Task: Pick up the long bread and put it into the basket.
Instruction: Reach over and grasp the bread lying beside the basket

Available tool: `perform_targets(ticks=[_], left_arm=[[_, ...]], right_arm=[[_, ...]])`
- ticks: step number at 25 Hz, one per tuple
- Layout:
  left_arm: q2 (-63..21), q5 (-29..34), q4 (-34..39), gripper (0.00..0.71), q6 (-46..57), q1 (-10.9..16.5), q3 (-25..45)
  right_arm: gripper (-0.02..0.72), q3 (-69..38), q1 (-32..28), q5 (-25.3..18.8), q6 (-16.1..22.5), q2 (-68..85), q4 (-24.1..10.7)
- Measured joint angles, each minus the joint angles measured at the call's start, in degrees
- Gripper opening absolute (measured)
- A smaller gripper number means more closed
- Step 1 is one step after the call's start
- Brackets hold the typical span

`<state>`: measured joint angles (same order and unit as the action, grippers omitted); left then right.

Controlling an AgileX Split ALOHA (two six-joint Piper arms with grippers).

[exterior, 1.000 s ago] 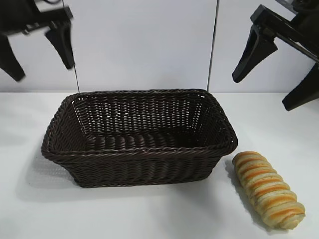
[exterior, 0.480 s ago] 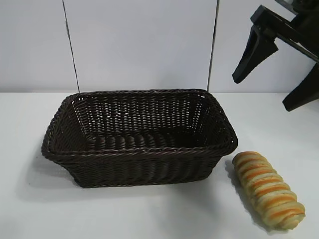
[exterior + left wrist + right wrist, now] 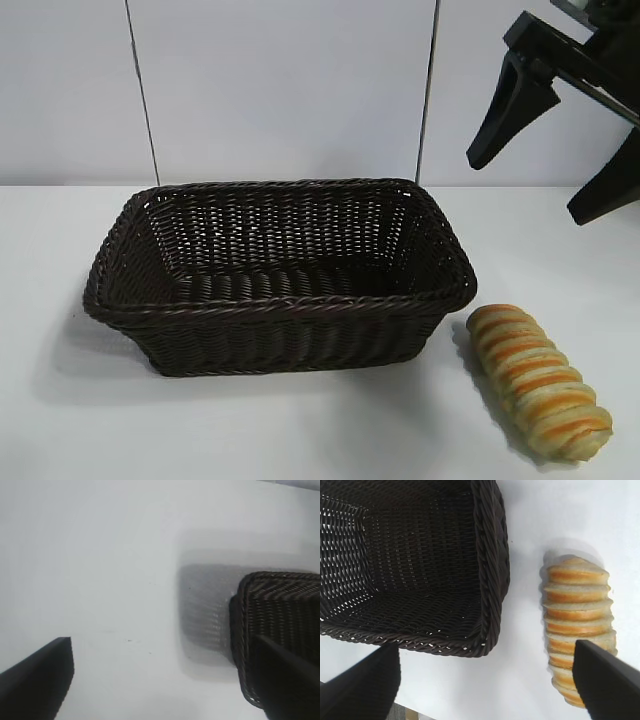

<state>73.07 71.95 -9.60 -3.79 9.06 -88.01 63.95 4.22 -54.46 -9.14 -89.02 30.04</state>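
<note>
The long bread (image 3: pixel 540 380), pale golden with orange-brown ridges, lies on the white table to the right of the basket's front corner. The dark brown woven basket (image 3: pixel 280 305) stands empty at the middle. My right gripper (image 3: pixel 530 188) hangs open and empty high above the table at the far right, above and behind the bread. In the right wrist view its jaws (image 3: pixel 485 690) stand wide apart, with the bread (image 3: pixel 577 625) by one finger and the basket (image 3: pixel 492 555) beside it. My left gripper (image 3: pixel 160 641) is open and empty above bare table, beside the basket's end (image 3: pixel 239 615); it is out of the exterior view.
A white wall with two dark vertical seams (image 3: pixel 427 90) stands behind the table. White table surface (image 3: pixel 300 430) lies in front of the basket and to its left.
The left gripper, seen at the top left one second ago, has moved out of the exterior view. The right gripper, the bread and the basket have not moved.
</note>
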Motion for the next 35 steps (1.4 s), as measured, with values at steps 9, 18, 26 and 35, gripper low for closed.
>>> perform_targets(ticks=[9, 18, 26, 35], left_arm=[[-26.4, -4.0, 7.5, 0.678, -1.4, -9.0, 17.2], [-53.5, -8.0, 9.6, 0.678, -1.2, -10.7, 36.8], [-68.2, -8.8, 2.2, 0.678, -1.3, -10.7, 51.7], [-69.5, -8.6, 0.8, 0.678, -1.3, -10.7, 59.5]], right_arm=[[0.663, 0.0, 0.0, 0.0, -0.9, 0.0, 0.0], [0.663, 0.0, 0.0, 0.2, -1.2, 0.0, 0.0], [0.663, 0.0, 0.0, 0.2, -2.7, 0.0, 0.0], [0.663, 0.0, 0.0, 0.2, -2.7, 0.0, 0.0]])
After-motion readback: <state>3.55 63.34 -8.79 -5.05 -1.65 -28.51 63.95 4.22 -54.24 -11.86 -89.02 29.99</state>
